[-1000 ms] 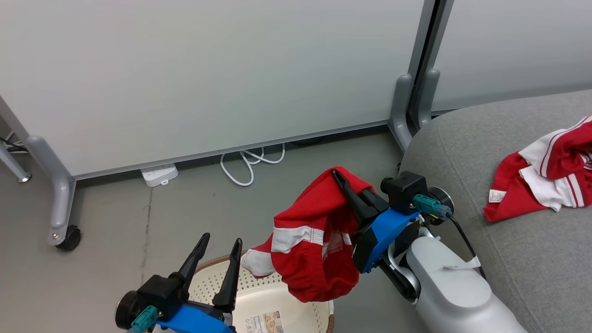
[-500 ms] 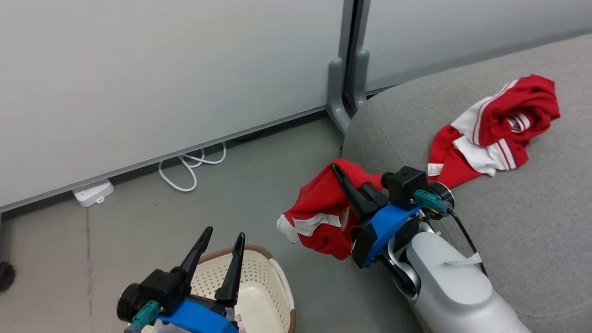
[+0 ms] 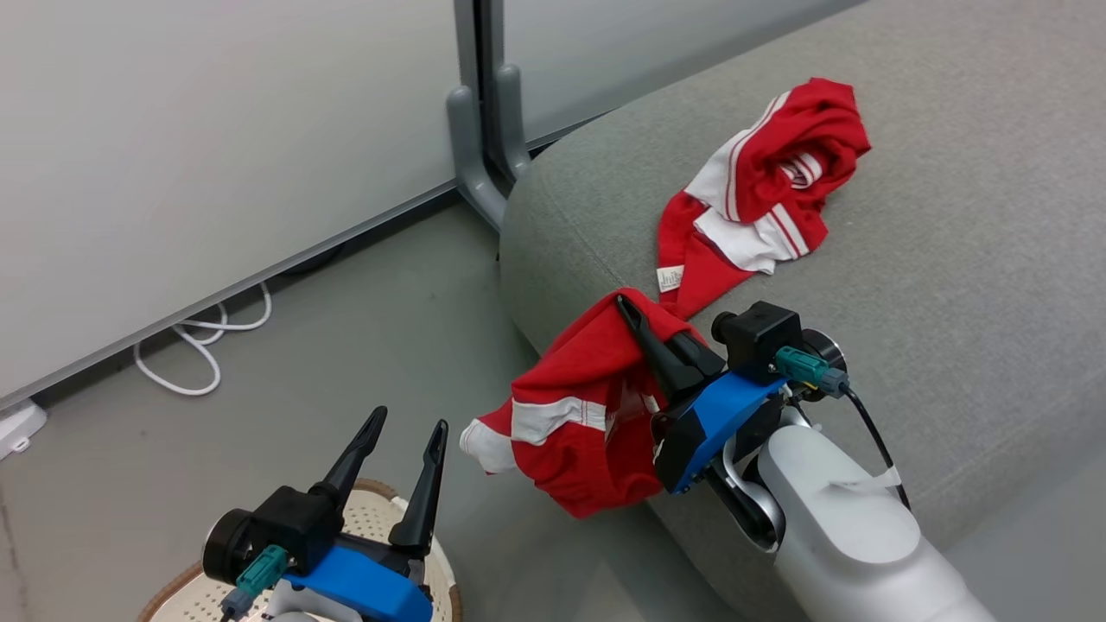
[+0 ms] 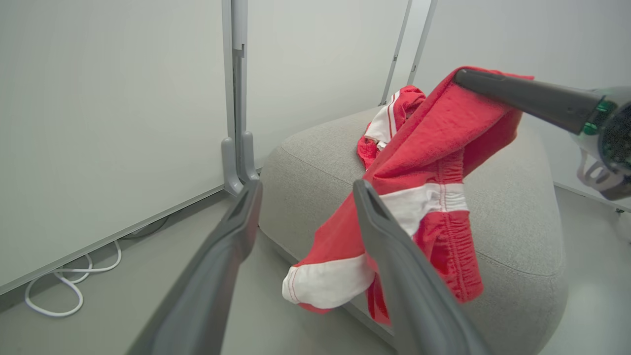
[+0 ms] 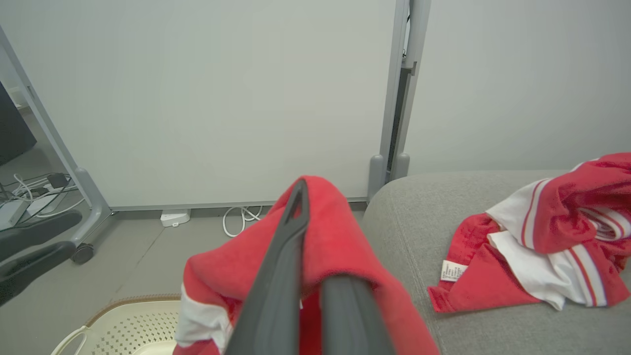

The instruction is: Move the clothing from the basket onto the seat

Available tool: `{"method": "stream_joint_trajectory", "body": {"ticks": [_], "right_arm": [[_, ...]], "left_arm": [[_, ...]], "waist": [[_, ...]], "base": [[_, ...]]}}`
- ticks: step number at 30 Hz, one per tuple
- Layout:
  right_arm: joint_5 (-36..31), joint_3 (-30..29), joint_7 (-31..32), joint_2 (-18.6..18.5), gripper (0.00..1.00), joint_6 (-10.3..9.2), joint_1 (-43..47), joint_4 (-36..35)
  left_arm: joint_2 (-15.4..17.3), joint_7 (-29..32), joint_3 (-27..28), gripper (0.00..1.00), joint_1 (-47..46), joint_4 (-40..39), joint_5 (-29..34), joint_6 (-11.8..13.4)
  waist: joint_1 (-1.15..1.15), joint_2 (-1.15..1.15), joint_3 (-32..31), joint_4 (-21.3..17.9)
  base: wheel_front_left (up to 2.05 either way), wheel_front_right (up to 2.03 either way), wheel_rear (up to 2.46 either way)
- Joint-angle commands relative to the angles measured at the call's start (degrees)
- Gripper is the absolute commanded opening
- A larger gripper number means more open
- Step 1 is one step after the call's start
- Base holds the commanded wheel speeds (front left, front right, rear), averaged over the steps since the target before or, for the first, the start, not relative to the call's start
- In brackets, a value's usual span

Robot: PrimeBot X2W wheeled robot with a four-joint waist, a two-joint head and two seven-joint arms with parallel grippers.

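Note:
My right gripper [image 3: 628, 309] is shut on a red garment with white stripes [image 3: 577, 416]. The garment hangs in the air at the left edge of the grey seat [image 3: 950, 259], draped over the fingers [image 5: 291, 231]. A second red-and-white garment [image 3: 760, 194] with a small white label lies crumpled on the seat. The cream basket [image 3: 373, 522] sits on the floor at the lower left, mostly hidden under my left arm. My left gripper [image 3: 409, 423] stands open above it, holding nothing. From the left wrist, the held garment [image 4: 434, 162] hangs just beyond the open fingers [image 4: 246, 207].
Pale partition panels on grey posts [image 3: 479, 112] stand behind the seat. A white cable [image 3: 203, 345] and a power strip [image 3: 17, 423] lie on the grey floor by the panel. A caster foot [image 5: 83, 252] shows at the left.
The head view has swung to the right, bringing more of the seat into view. My right gripper has carried the garment from above the basket to the seat's edge. Both grippers' states are unchanged.

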Motion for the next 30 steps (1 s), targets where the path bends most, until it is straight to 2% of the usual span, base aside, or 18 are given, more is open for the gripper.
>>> {"method": "stream_joint_trajectory", "body": {"ticks": [1,14,20,24,27,30], "right_arm": [[0.40,-0.02,-0.42,-0.05,0.00,0.01,-0.10,-0.24],[-2.60,-5.17,-0.86,0.00,0.00,0.01,1.41,-0.94],[-2.38,-5.83,-0.89,0.00,0.00,0.01,1.24,-1.62],[-2.67,-7.33,-0.66,-0.01,0.00,0.01,-3.55,-1.48],[-5.07,-11.92,-0.54,-0.07,0.00,0.01,-9.57,-0.46],[-7.60,-19.80,-0.58,-1.61,0.00,0.01,-16.91,0.08]], "left_arm": [[0.41,-0.15,-0.17,1.00,-1.04,0.17,0.34,-0.40],[1.80,-0.15,-4.62,1.00,-5.08,1.96,-0.83,-0.27],[2.24,-0.15,-4.07,1.00,-5.14,2.03,-0.80,-0.27],[3.11,-0.15,-2.23,1.00,-5.98,0.92,0.13,-0.27],[4.34,-0.15,-2.23,1.00,-7.17,-0.01,0.95,-0.27],[6.04,-0.15,-3.12,1.00,-9.15,-0.99,1.25,-0.27]], "waist": [[0.00,0.00,1.02,-3.06],[0.00,0.00,2.93,-4.48],[0.00,0.00,3.89,-4.45],[0.00,0.00,6.95,-4.77],[0.00,0.00,10.66,-4.28],[0.00,0.00,14.89,-3.14]], "base": [[0.00,0.00,0.00],[0.00,0.00,0.00],[0.00,0.00,0.00],[0.00,0.00,0.00],[0.00,0.00,0.00],[0.00,0.00,0.00]]}}
